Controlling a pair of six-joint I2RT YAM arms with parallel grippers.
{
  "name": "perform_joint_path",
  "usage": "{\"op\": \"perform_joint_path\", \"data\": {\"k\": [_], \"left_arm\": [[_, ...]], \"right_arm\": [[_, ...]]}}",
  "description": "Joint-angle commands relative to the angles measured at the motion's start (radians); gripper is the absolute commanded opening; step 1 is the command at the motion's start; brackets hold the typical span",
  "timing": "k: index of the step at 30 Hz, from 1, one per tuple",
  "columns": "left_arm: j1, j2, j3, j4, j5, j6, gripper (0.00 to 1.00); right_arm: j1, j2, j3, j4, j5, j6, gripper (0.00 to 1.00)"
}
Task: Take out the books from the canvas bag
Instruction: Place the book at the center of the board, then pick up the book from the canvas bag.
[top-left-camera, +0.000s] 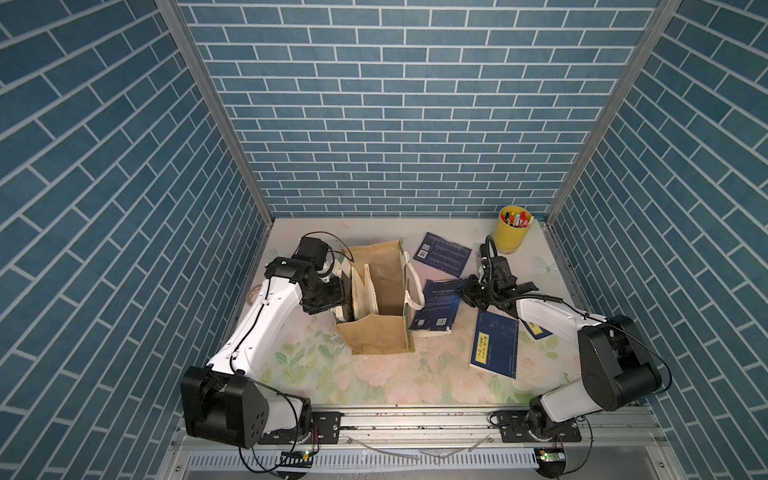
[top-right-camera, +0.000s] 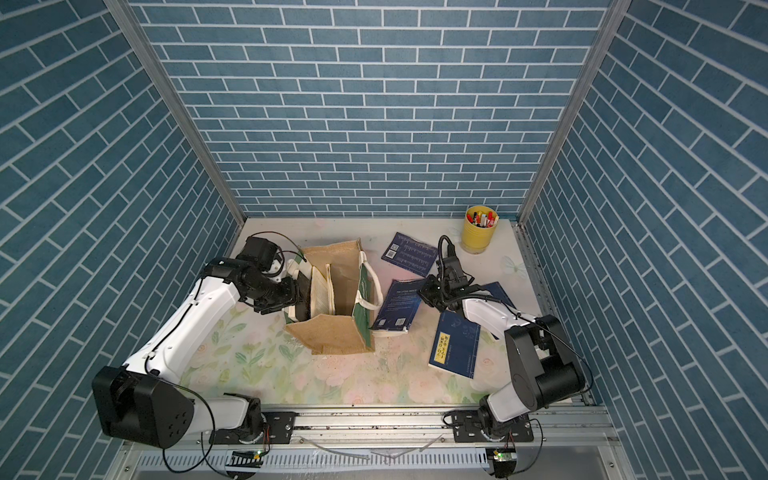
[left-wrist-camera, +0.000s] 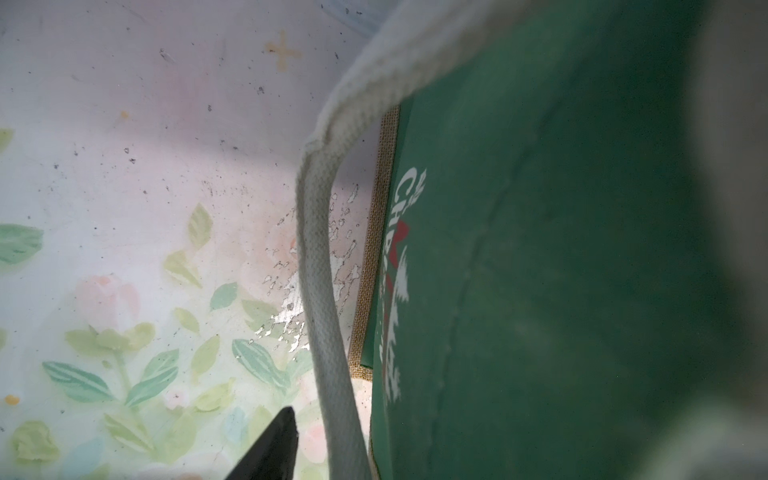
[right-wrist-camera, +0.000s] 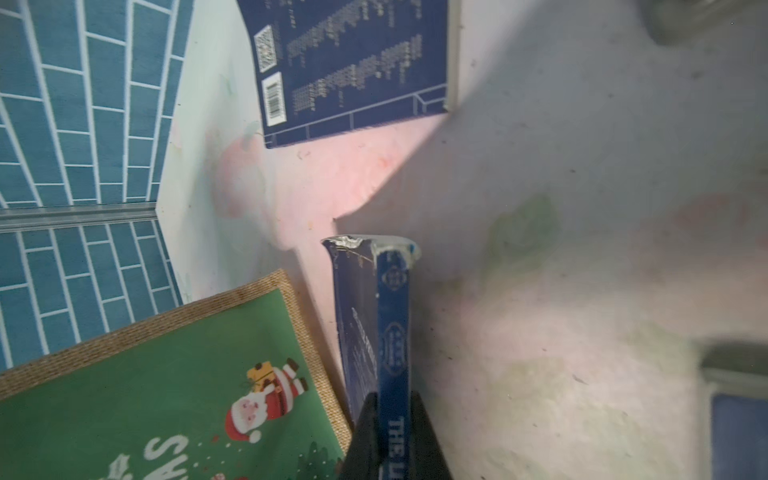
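Note:
The tan canvas bag (top-left-camera: 378, 336) stands open at mid-table, and books (top-left-camera: 365, 291) with pale page edges stand inside along its left wall. My left gripper (top-left-camera: 338, 295) is astride that wall. One finger (left-wrist-camera: 282, 436) shows outside, clear of the green panel (left-wrist-camera: 540, 249), with the white rope handle (left-wrist-camera: 320, 291) between them. The other finger is hidden. My right gripper (right-wrist-camera: 392, 399) is shut on the spine of a dark blue book (right-wrist-camera: 392, 316). That book (top-left-camera: 436, 307) is tilted just right of the bag. Three more blue books (top-left-camera: 444, 253) (top-left-camera: 494, 349) (top-left-camera: 534, 330) lie on the table.
A yellow pen cup (top-left-camera: 513, 230) stands at the back right corner. The books lying flat take up the table's right half around my right arm. Blue brick walls close in the back and both sides. A metal rail (top-left-camera: 415, 419) runs along the front edge.

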Motion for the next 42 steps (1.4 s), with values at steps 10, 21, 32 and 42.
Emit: {"op": "perform_joint_path", "data": {"k": [10,21,32,42], "left_arm": [[0.005,0.001,0.033,-0.045,-0.008,0.001,0.62],[0.005,0.003,0.032,-0.017,0.013,-0.017,0.62],[0.005,-0.005,0.031,0.006,0.044,-0.033,0.62],[0.007,-0.057,0.042,-0.019,0.033,-0.046,0.63]], "right_arm": [[0.002,0.0,0.325,-0.613,0.236,-0.221,0.67],[0.18,0.029,0.825,-0.76,0.112,-0.267,0.64],[0.434,0.497,1.474,-0.95,-0.011,-0.351,0.62],[0.514,0.67,1.584,-1.043,-0.017,-0.352,0.64]]}}
